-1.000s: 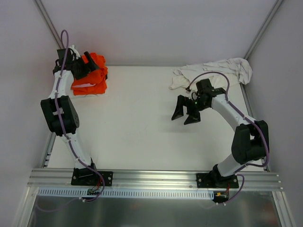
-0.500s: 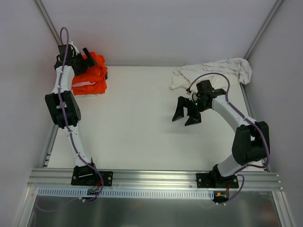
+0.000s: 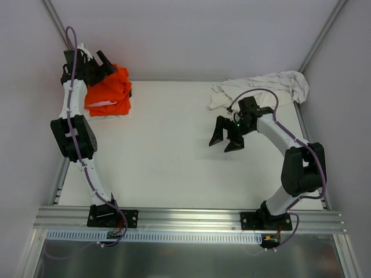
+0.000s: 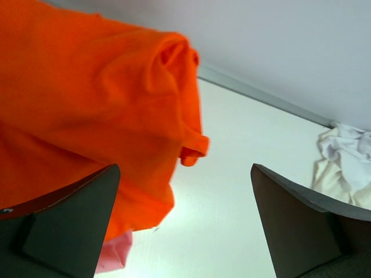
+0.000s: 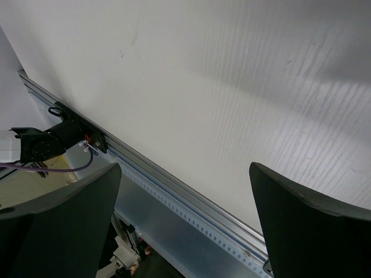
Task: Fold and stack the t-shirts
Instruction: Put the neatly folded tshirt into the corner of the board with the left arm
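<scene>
Bright orange cloth t-shirts (image 3: 110, 92) stacked at far-left worktop (image 3: 168, 145) corner; crumpled white cloth t-shirt (image 3: 264, 87) at far right, best spread flat before folding; left jaws, right jaws alike wide apart, empty.

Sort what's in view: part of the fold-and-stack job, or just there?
Job: orange t-shirts, stacked far left; pink t-shirt peeking out beneath them; white t-shirt heap, far right.
Just there: table; aluminium rail at the near edge.
</scene>
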Controlling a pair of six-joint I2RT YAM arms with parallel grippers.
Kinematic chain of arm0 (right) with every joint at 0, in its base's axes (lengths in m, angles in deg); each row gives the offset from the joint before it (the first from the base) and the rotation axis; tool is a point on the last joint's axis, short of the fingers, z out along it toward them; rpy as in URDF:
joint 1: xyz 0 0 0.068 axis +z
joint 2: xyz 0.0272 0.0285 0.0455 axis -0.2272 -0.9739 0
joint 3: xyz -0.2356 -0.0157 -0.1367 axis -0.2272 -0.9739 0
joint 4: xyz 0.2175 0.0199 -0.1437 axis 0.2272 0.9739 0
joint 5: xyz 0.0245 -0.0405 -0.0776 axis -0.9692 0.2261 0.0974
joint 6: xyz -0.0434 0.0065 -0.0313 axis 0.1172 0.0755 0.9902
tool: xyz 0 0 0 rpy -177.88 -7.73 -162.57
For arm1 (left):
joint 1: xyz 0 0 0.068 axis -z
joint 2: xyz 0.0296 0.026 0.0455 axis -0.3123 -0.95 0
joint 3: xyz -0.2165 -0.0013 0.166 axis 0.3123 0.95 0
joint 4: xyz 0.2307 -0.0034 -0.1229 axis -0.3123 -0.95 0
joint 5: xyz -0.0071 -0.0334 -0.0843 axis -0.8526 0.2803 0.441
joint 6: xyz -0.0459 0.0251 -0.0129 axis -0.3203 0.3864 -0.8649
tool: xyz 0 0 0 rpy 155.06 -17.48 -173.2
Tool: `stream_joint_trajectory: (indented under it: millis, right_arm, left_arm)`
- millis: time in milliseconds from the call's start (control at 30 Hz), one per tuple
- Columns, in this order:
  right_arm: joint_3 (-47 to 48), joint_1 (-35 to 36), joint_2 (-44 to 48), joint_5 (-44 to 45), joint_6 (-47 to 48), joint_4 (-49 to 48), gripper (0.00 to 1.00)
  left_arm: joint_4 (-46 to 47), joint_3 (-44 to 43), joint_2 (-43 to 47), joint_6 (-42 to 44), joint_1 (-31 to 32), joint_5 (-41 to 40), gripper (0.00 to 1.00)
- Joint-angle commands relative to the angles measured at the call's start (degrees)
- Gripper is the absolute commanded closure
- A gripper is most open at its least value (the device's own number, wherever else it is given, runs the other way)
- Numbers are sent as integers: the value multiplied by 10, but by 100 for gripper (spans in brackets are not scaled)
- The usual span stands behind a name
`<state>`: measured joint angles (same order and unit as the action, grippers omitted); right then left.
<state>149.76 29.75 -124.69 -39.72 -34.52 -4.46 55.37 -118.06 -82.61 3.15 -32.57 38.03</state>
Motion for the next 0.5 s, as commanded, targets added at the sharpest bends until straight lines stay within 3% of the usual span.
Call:
stream_joint_trajectory:
  millis: [0,233,467]
  right_arm:
    - [21,0,-5,-15,-15,-16,1]
    - [21,3,-12,-18,-23,-26,1]
    - [27,3,-6,-9,-12,-1,0]
  left_arm:
    - [34,-24,72,-19,-7,39,1]
    - [-1,-111,40,4,-10,19,1]
    - [3,-145,-28,22,-18,-4,1]
